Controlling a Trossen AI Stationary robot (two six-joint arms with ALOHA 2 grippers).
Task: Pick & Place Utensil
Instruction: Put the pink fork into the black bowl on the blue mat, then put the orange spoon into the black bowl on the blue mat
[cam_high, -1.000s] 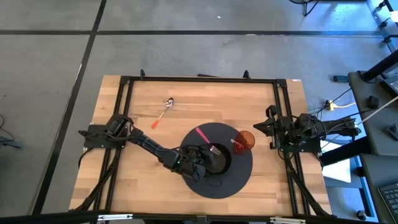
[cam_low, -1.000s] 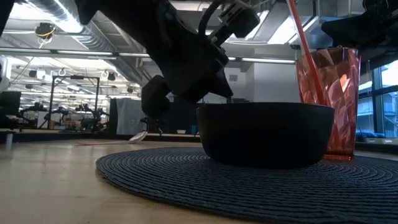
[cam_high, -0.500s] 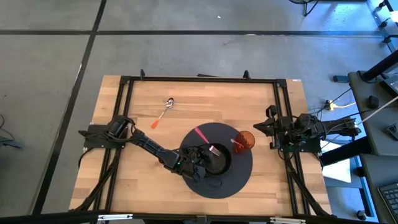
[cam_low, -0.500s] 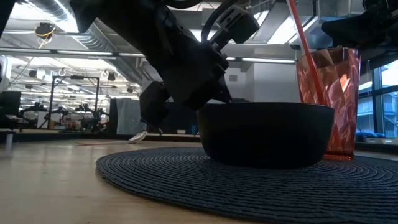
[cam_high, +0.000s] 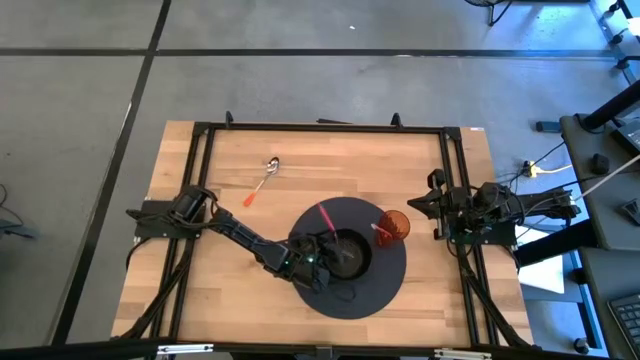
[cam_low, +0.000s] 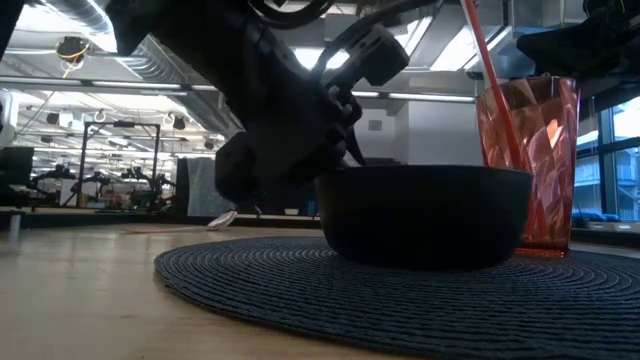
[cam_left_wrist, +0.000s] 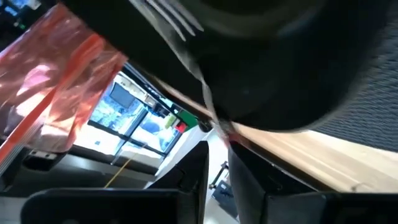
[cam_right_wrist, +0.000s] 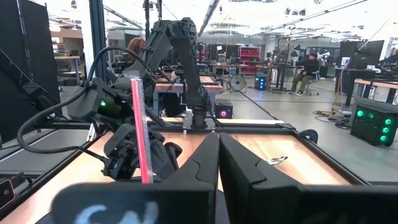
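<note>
counter: wood, round dark mat under left jaws | room: grey floor | left jaws: width unclear, still at bowl's rim | right jaws: closed, empty

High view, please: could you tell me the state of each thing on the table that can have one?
utensil: lying flat on the table, untouched, off the mat.
black bowl: upright on the mat.
red tumbler: upright on the mat, beside the bowl.
left gripper: at the bowl's left rim.
right gripper: shut, parked at the right edge.
</note>
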